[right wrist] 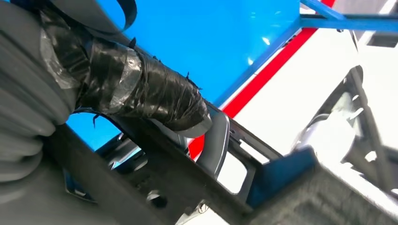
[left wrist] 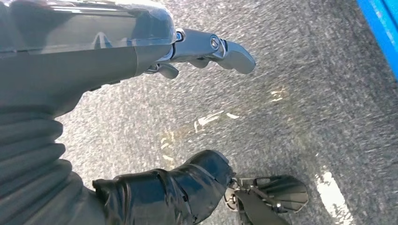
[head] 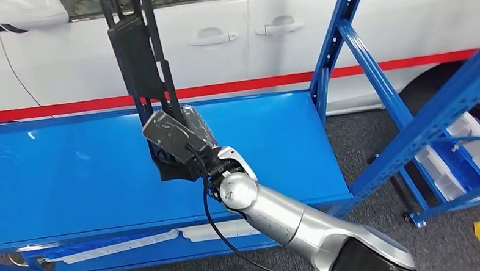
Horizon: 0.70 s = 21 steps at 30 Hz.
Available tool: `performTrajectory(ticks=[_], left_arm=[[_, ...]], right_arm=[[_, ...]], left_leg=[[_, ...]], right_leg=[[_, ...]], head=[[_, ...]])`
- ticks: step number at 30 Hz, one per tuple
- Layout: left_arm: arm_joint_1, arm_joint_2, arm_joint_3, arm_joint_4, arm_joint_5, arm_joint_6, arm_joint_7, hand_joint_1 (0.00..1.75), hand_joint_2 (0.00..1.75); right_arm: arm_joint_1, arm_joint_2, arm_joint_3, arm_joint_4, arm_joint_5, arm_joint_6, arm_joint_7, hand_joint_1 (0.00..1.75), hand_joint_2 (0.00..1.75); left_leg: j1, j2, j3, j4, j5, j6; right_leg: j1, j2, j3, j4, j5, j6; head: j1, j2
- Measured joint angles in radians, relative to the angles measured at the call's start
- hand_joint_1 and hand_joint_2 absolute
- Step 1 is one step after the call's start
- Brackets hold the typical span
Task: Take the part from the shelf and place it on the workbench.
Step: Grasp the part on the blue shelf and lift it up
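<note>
The robot's right hand (head: 182, 139) gripped a long black part (head: 140, 58) above the blue shelf (head: 71, 171), its fingers (right wrist: 155, 93) clenched around the lower end of the piece. The part rose steeply from the hand toward the top edge of the head view, a flat black body with thin black rods running along it, held clear of the shelf surface. The silver right arm (head: 294, 226) reached in from below, a black cable (head: 221, 232) trailing from the wrist. In the right wrist view, the black-wrapped thumb lay across the dark frame of the part, with the shelf's blue surface behind it.

The left hand (left wrist: 206, 51) hung over grey carpeted floor (left wrist: 291, 108), its fingers apart and holding nothing.

Behind the shelf stood a white car (head: 241, 44) with a red stripe (head: 258, 83) along its side. A blue upright (head: 333, 48) and slanted braces of the rack framed the shelf on the right, and white bins (head: 469, 151) sat low at the far right.
</note>
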Motion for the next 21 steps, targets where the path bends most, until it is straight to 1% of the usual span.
performTrajectory(ticks=[2,3,4,5,6,7,8,9,10,12,13,14,15,16,17,18,19,20,21], left_arm=[[0.001,-0.001,0.0,0.0,0.0,0.002,0.001,0.0,1.75],[0.0,-0.002,0.0,0.0,0.0,0.003,0.002,0.0,1.75],[0.0,-0.002,0.0,0.0,0.0,0.003,0.003,0.0,1.75],[0.0,-0.002,0.0,0.0,0.0,0.004,0.005,0.0,1.75],[-0.001,-0.002,0.0,0.0,0.0,0.005,0.008,0.0,1.75],[-0.001,-0.002,0.0,0.0,0.0,0.006,0.011,0.0,1.75],[-0.003,-0.002,0.0,0.0,0.0,0.008,0.013,0.0,1.75],[-0.005,-0.002,0.0,0.0,-0.001,0.009,0.015,0.0,1.75],[-0.006,-0.003,0.0,0.0,-0.001,0.011,0.017,0.0,1.75],[-0.007,-0.003,0.0,0.0,-0.002,0.015,0.02,0.0,1.75],[-0.006,-0.004,0.0,0.0,-0.004,0.018,0.023,0.0,1.75],[-0.006,-0.005,0.0,0.0,-0.005,0.022,0.025,0.0,1.75],[-0.006,-0.006,0.0,0.0,-0.007,0.027,0.028,0.0,1.75],[-0.007,-0.007,0.0,0.0,-0.009,0.031,0.03,0.0,1.75],[-0.007,-0.007,0.0,0.0,-0.011,0.034,0.031,0.0,1.75],[-0.008,-0.007,-0.001,0.0,-0.012,0.036,0.032,0.0,1.75],[-0.008,-0.007,-0.001,0.0,-0.013,0.037,0.032,0.0,1.75],[-0.008,-0.007,-0.001,0.0,-0.013,0.039,0.032,0.0,1.75],[-0.008,-0.007,-0.001,0.0,-0.014,0.039,0.032,0.0,1.75]], right_arm=[[0.004,0.0,-0.006,-0.004,-0.015,-0.002,-0.006,1.75,1.75],[0.005,0.0,-0.007,-0.006,-0.019,-0.002,-0.008,1.75,1.75],[0.006,0.0,-0.008,-0.007,-0.027,-0.002,-0.011,1.75,1.75],[0.008,0.0,-0.009,-0.007,-0.041,-0.002,-0.012,1.75,1.75],[0.009,0.0,-0.009,-0.008,-0.059,-0.002,-0.014,1.75,1.75],[0.01,0.0,-0.009,-0.01,-0.08,-0.002,-0.017,1.75,1.75],[0.01,0.0,-0.009,-0.013,-0.098,-0.003,-0.021,1.75,1.75],[0.009,0.0,-0.009,-0.016,-0.111,-0.005,-0.026,1.75,1.75],[0.008,0.0,-0.009,-0.019,-0.121,-0.007,-0.031,1.75,1.75],[0.007,-0.001,-0.009,-0.024,-0.135,-0.01,-0.038,1.75,1.75],[0.007,-0.002,-0.009,-0.026,-0.141,-0.011,-0.041,1.75,1.75],[0.006,-0.004,-0.009,-0.028,-0.145,-0.011,-0.043,1.75,1.75],[0.006,-0.006,-0.009,-0.03,-0.148,-0.011,-0.045,1.75,1.75],[0.006,-0.008,-0.009,-0.031,-0.15,-0.011,-0.046,1.75,1.75],[0.006,-0.009,-0.009,-0.033,-0.151,-0.011,-0.047,1.75,1.75],[0.007,-0.011,-0.009,-0.034,-0.151,-0.011,-0.047,1.75,1.75],[0.007,-0.013,-0.009,-0.035,-0.152,-0.011,-0.047,1.75,1.75],[0.008,-0.014,-0.009,-0.035,-0.153,-0.011,-0.047,1.75,1.75],[0.008,-0.016,-0.009,-0.035,-0.154,-0.011,-0.047,1.75,1.75]], left_leg=[[0.003,0.001,-0.04,0.116,-0.074,-0.009],[0.004,0.002,-0.056,0.171,-0.099,-0.012],[0.005,0.002,-0.059,0.199,-0.108,-0.013],[0.005,0.002,-0.045,0.189,-0.098,-0.013],[0.005,0.002,-0.012,0.14,-0.073,-0.012],[0.005,0.001,0.033,0.066,-0.046,-0.009],[0.003,0.001,0.073,-0.004,-0.025,-0.007],[0.001,0.0,0.1,-0.054,-0.011,-0.003],[-0.002,-0.002,0.111,-0.079,-0.006,0.0],[-0.005,-0.003,0.104,-0.083,0.006,0.009],[-0.003,-0.001,0.1,-0.086,0.016,0.015],[-0.001,0.001,0.094,-0.09,0.027,0.022],[0.0,0.004,0.086,-0.094,0.039,0.03],[0.001,0.007,0.077,-0.094,0.049,0.037],[0.0,0.007,0.064,-0.093,0.057,0.042],[-0.002,0.008,0.051,-0.091,0.066,0.045],[-0.003,0.009,0.037,-0.088,0.074,0.046],[-0.004,0.009,0.023,-0.084,0.081,0.045],[-0.004,0.009,0.01,-0.078,0.087,0.044]], right_leg=[[0.0,-0.002,-0.006,-0.001,0.008,-0.005],[0.0,-0.002,-0.01,0.0,0.01,-0.005],[0.001,-0.003,-0.014,0.001,0.013,-0.005],[0.001,-0.003,-0.018,0.002,0.016,-0.004],[0.001,-0.003,-0.022,0.002,0.02,-0.003],[0.001,-0.003,-0.025,0.002,0.025,0.0],[0.002,-0.003,-0.027,0.002,0.03,0.004],[0.002,-0.003,-0.029,0.0,0.036,0.01],[0.003,-0.004,-0.031,-0.002,0.042,0.015],[0.005,-0.005,-0.033,-0.009,0.056,0.028],[0.005,-0.004,-0.035,-0.008,0.054,0.033],[0.005,-0.004,-0.042,0.005,0.035,0.037],[0.006,-0.003,-0.053,0.037,0.0,0.04],[0.006,-0.003,-0.071,0.088,-0.049,0.041],[0.006,-0.004,-0.089,0.155,-0.097,0.043],[0.006,-0.004,-0.103,0.22,-0.131,0.044],[0.006,-0.004,-0.107,0.264,-0.144,0.045],[0.005,-0.004,-0.094,0.277,-0.136,0.045],[0.005,-0.004,-0.063,0.251,-0.114,0.044]], head=[[-0.004,0.0],[-0.004,0.0],[-0.004,0.0],[-0.004,0.0],[-0.004,0.0],[-0.004,0.0],[-0.004,0.0],[-0.003,0.0],[-0.003,0.0],[-0.003,0.0],[-0.002,0.0],[-0.001,0.0],[0.001,0.0],[0.003,0.0],[0.004,0.0],[0.005,0.0],[0.005,0.0],[0.005,0.0],[0.006,0.0]])
